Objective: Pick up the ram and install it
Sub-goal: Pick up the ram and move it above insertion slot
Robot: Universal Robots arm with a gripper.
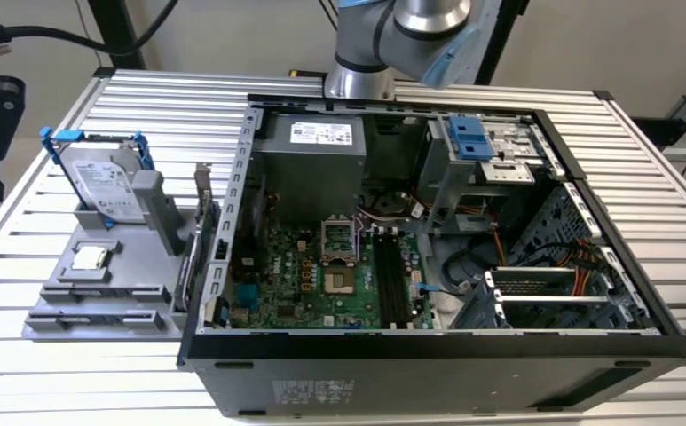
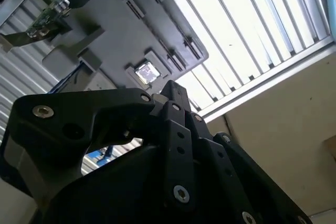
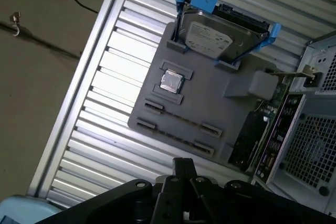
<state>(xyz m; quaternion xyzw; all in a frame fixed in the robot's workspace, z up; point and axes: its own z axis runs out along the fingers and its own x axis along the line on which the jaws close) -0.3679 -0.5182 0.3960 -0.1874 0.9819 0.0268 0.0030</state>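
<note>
Closest to us in both wrist views are the black jaws. Their fingertips (image 2: 176, 98) are pressed together, closed on nothing we can see.

Beyond them lies a grey tray (image 3: 210, 103) on the slatted worktop (image 3: 105, 77). It carries a drive (image 3: 210, 38) in blue brackets, standing on edge, and a small square chip (image 3: 171, 81) lying flat in a recess.

In the exterior view the tray sits at nine o'clock from the open case (image 1: 437, 364), just beside its wall. The drive is at the tray's twelve o'clock end and the chip is near its middle. Two long ridged holders (image 1: 94, 293) run across its six o'clock end.

The arm (image 1: 396, 35) rises at twelve o'clock, behind the case's far wall.

Inside the case we see the green motherboard (image 1: 307, 266). Long black slots (image 1: 390, 275) run from twelve to six along its three o'clock side.

We cannot pick out the ram with any certainty, and we cannot tell whether a stick sits in one of those slots.
</note>
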